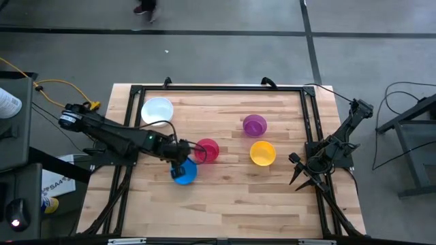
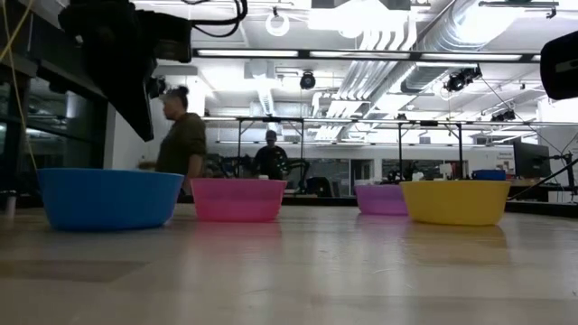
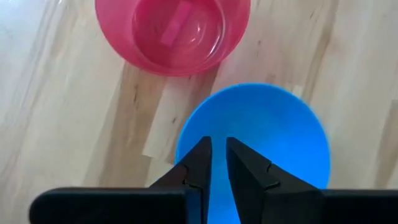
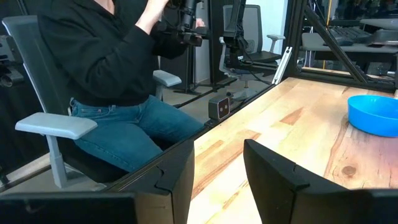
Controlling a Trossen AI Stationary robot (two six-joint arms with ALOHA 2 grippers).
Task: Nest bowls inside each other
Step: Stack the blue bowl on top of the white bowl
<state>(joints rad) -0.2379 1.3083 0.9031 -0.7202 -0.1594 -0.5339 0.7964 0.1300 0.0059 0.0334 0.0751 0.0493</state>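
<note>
Left gripper (image 3: 217,163) hovers above the blue bowl (image 3: 261,143), lower centre, fingers narrow, holding nothing. Straddle the rim squarely before closing; avoid nudging the red bowl (image 3: 174,31).

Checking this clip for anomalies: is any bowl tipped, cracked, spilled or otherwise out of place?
Nothing stands out. The white, purple, red, blue and yellow bowls all sit upright and separate on the table, none nested yet.
</note>
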